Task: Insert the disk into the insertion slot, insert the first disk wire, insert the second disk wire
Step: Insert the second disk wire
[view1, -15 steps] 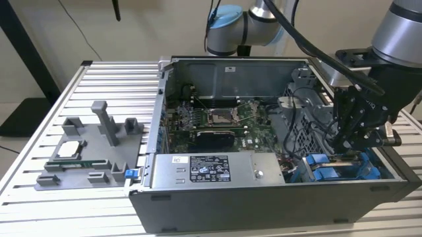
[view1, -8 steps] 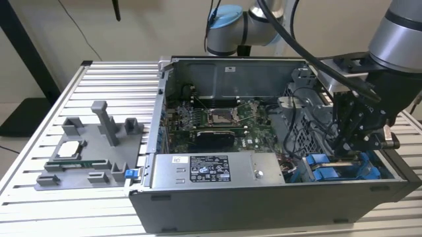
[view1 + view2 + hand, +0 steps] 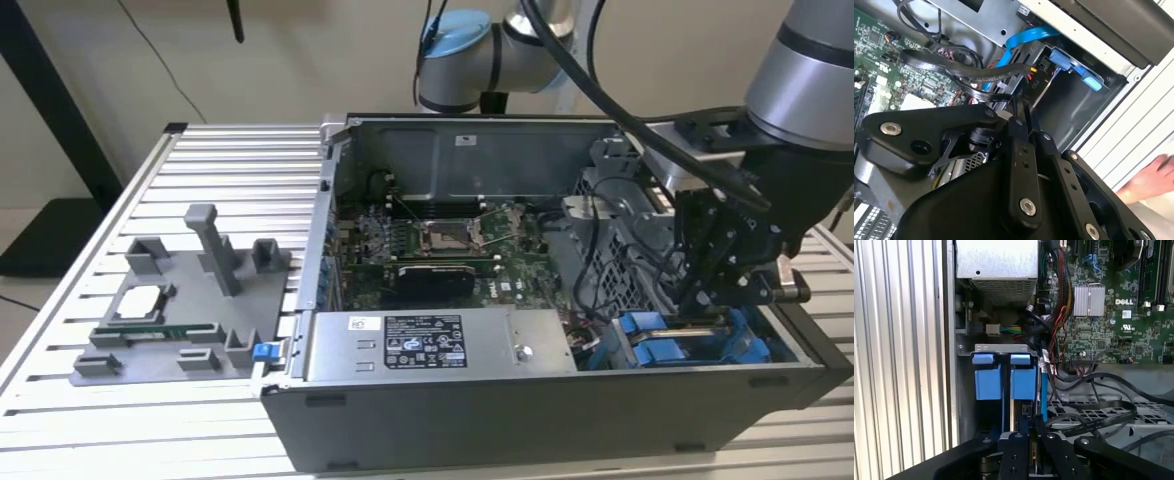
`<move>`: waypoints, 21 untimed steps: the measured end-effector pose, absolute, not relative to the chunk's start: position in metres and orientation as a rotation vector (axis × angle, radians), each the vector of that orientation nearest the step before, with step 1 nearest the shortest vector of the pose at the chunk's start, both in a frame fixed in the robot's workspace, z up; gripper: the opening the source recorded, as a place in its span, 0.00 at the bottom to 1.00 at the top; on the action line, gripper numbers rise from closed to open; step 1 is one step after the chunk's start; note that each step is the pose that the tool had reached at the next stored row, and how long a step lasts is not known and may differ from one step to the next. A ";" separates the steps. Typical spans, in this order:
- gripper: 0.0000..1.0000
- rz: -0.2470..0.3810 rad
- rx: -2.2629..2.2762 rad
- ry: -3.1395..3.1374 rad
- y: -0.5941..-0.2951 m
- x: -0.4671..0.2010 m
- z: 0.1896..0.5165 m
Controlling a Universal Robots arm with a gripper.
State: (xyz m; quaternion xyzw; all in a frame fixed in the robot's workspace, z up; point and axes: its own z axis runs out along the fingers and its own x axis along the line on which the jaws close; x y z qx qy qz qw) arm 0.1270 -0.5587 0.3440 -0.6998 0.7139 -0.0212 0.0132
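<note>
Black cables [image 3: 1089, 415] crowd beside my gripper [image 3: 703, 312]; the insertion slot [image 3: 1003, 385] sits tight between case wall [image 3: 949, 340] and cage [image 3: 1114, 417].

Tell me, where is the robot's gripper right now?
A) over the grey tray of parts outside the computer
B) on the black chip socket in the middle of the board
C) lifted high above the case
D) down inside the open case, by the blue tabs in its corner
D: in the exterior view the gripper reaches down into the case, just above the blue tabs at its corner.
</note>
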 end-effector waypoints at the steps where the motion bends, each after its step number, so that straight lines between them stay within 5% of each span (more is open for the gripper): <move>1: 0.00 -0.067 -2.181 2.223 -0.559 0.127 0.344; 13: 0.00 -0.068 -2.181 2.221 -0.559 0.127 0.337; 14: 1.00 -0.067 -2.181 2.221 -0.559 0.127 0.337; 21: 1.00 -0.066 -2.181 2.221 -0.559 0.127 0.349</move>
